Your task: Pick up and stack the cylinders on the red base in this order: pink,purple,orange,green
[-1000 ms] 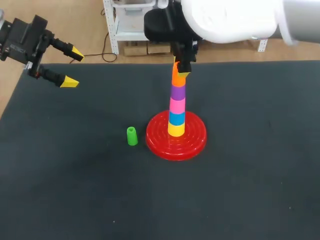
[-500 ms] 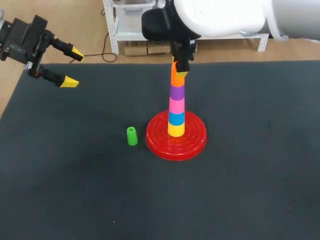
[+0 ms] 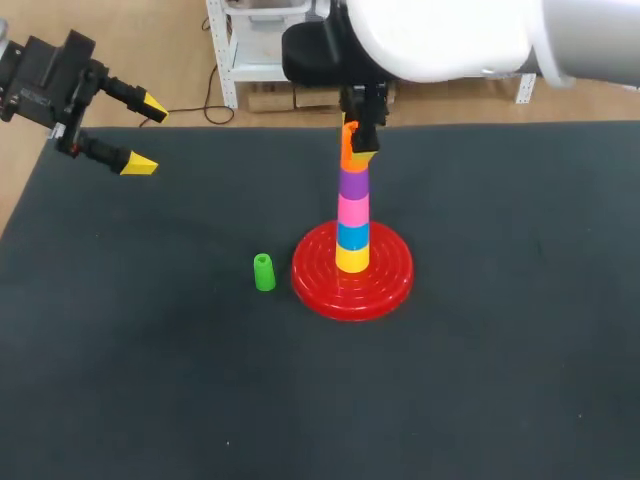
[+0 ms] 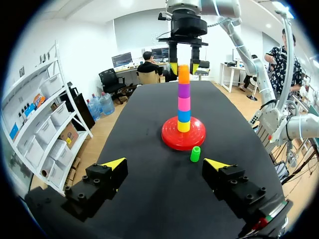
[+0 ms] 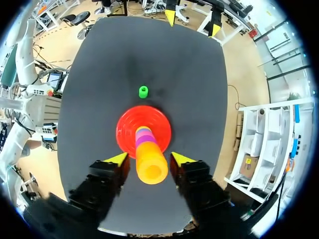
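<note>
The right claw [image 5: 149, 158] is hanging released over the tower, its yellow tips straddling the orange cylinder [image 5: 152, 168] with a slim gap showing on either side; that cylinder is sitting topmost, over the purple cylinder [image 3: 354, 184], the pink cylinder [image 3: 353, 211], a blue cylinder [image 3: 352, 236] and a yellow cylinder [image 3: 351, 260], all on the red base [image 5: 127, 132] directly under the claw; the green cylinder [image 5: 143, 91] is standing upright on the worktop [image 3: 150, 380] ahead of the claw, just beyond the base's rim and apart from it; the left claw [image 4: 164, 167] is hovering spread wide and empty, well away, facing the tower.
</note>
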`<state>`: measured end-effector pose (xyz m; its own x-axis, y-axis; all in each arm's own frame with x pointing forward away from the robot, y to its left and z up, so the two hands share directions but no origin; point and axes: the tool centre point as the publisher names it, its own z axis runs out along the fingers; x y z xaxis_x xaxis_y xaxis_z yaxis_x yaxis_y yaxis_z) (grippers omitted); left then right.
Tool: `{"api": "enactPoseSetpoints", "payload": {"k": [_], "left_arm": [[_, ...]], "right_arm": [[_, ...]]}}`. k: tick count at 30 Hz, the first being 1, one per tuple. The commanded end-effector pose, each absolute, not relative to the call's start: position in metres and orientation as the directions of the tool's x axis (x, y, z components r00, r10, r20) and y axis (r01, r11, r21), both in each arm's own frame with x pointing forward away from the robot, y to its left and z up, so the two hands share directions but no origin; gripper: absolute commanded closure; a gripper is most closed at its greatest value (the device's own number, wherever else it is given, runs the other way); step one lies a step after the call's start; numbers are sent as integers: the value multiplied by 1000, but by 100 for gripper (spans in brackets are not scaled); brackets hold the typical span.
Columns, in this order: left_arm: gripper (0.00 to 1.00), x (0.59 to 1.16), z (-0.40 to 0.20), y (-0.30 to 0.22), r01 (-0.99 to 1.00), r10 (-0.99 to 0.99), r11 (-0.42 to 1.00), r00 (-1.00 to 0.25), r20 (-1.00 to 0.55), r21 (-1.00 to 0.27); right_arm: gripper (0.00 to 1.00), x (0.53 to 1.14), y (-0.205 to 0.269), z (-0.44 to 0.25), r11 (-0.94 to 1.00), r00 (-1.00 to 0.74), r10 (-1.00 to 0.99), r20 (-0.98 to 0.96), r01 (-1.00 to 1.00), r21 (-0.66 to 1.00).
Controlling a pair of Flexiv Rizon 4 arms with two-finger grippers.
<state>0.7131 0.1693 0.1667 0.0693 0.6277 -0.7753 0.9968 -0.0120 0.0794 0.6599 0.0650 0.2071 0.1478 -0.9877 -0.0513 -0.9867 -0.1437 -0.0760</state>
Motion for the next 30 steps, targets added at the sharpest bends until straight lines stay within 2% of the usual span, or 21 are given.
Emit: {"api": "enactPoseSetpoints", "payload": {"k": [1,9,18,30], "left_arm": [[0,714,166,170,997,628,-13,70,-775,80],[0,714,166,170,997,628,-13,70,-775,80],[0,714,166,170,997,628,-13,70,-775,80],[0,714,166,170,997,628,-13,70,-775,80]], "right_arm": [[0,655,64,208,-141,146,-988,-57,-986,-91],[0,654,65,222,-139,150,-986,-68,-981,-137],[0,636,88,241,-229,247,-965,-87,-957,-177],[0,615,125,211,-314,326,-942,-81,-940,-133]]}}
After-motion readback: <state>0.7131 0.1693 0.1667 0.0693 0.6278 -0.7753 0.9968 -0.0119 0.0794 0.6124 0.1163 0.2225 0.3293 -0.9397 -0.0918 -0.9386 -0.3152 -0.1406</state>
